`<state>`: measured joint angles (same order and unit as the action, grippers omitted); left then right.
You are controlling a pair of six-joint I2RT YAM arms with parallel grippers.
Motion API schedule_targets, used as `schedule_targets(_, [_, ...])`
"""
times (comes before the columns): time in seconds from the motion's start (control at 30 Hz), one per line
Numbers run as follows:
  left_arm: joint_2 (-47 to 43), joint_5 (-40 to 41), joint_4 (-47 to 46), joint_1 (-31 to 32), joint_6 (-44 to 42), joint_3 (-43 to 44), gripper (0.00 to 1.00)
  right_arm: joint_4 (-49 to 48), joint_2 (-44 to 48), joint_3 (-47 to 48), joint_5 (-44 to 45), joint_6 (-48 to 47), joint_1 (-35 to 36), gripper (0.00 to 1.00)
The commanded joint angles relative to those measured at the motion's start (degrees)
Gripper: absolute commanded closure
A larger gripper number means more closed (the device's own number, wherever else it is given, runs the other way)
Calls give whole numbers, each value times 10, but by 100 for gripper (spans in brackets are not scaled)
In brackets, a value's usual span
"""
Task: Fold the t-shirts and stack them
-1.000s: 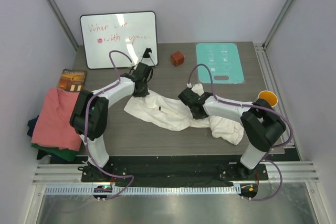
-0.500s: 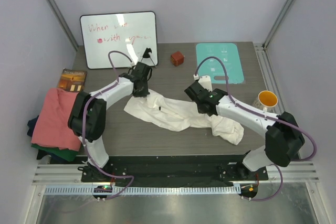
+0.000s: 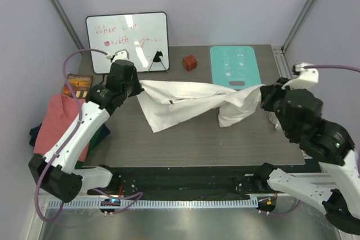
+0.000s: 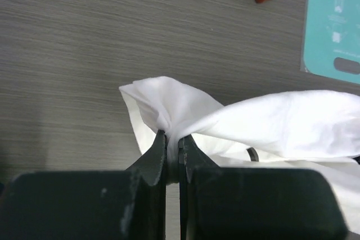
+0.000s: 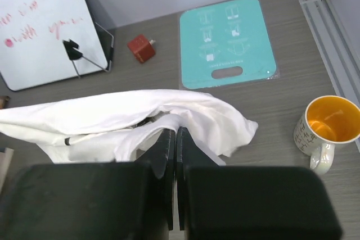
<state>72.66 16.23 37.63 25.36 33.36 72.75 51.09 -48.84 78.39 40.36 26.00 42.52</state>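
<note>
The white t-shirt [image 3: 185, 98] hangs unfolded above the bench [image 3: 197, 141], stretched between the left pincer [image 4: 171, 139] and right pincer [image 5: 174, 136], each clamped on one end, while the coloured t-shirts [image 3: 59, 127] lie piled at the left edge, so folding seemingly is barely begun.

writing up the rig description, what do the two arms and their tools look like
Both the left arm and right arm have white links between bulky black joints. A thin mauve cable loops along each. The left tool and right tool are matte black: a boxy body and two fingers tapering to narrow tips. No markings show on the tools.
</note>
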Motion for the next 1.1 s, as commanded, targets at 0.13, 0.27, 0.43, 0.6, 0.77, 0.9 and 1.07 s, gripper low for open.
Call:
schedule_targets(0.13, [-114, 13, 91, 4, 54, 71, 100, 37, 72, 84, -82, -6, -2, 99])
schedule_targets(0.27, [-122, 13, 140, 4, 48, 110, 100, 99, 63, 124, -136, 22, -2, 99])
schedule_targets(0.43, [-104, 0, 173, 4, 37, 139, 100, 163, 79, 112, -200, 65, -2, 99])
schedule_targets(0.6, [-78, -31, 183, 4, 28, 132, 100, 192, 131, 67, -256, 135, -2, 99])
schedule_targets(0.77, [-17, 61, 240, 4, 35, 116, 100, 174, 177, -69, -309, 210, -2, 99])
schedule_targets(0.9, [49, 98, 236, 4, 38, 91, 100, 145, 204, -176, -371, 267, -2, 99])
schedule_targets(1.07, [129, 103, 214, 3, 32, 83, 100, 129, 215, -300, -412, 292, -2, 99])
